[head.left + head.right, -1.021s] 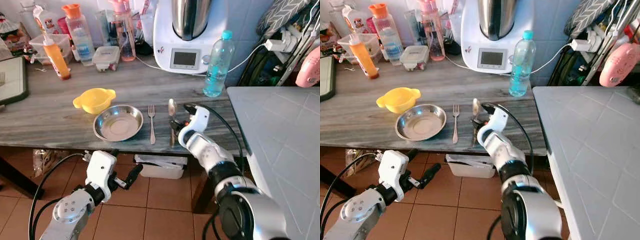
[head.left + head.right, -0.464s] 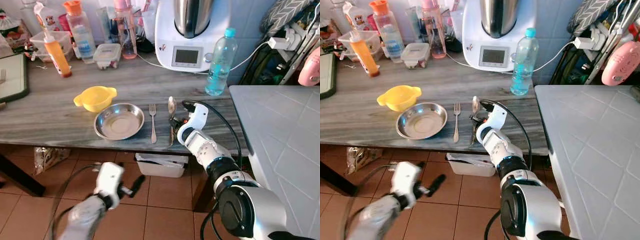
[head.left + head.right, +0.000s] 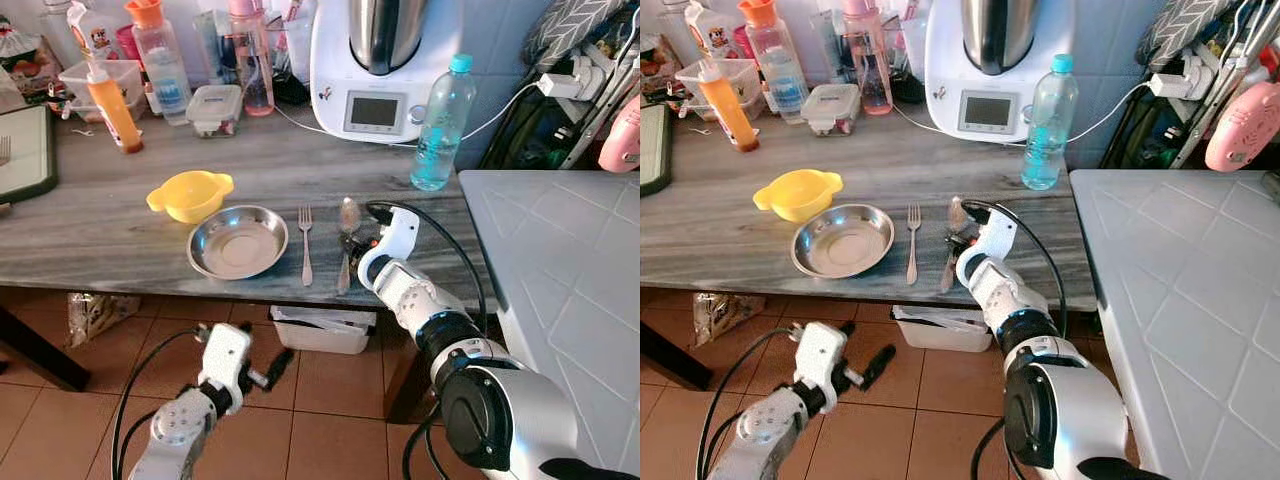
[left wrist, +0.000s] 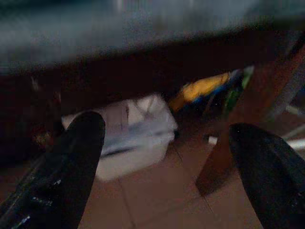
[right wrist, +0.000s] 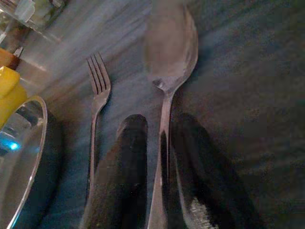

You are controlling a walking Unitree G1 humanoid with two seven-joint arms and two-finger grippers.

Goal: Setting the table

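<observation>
Resting on the grey bench (image 3: pixel 100 240), the spoon (image 3: pixel 345 240) lies just right of the fork (image 3: pixel 305 245) and steel plate (image 3: pixel 238 243), its handle loose between the right hand's fingers. Below the bench, the left hand (image 4: pixel 167 157) hangs with fingers spread wide, holding nothing. Right wrist view: fingers (image 5: pixel 125 176) stand slightly apart around the spoon's handle.

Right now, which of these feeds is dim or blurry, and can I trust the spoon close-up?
Left wrist view: dark and smeared under the table, only the open left gripper and a pale box readable. Right wrist view: dim, spoon bowl soft, yet its handle shows between the right gripper fingers. Eye views: bright and sharp; the steel plate shows mild glare.
</observation>
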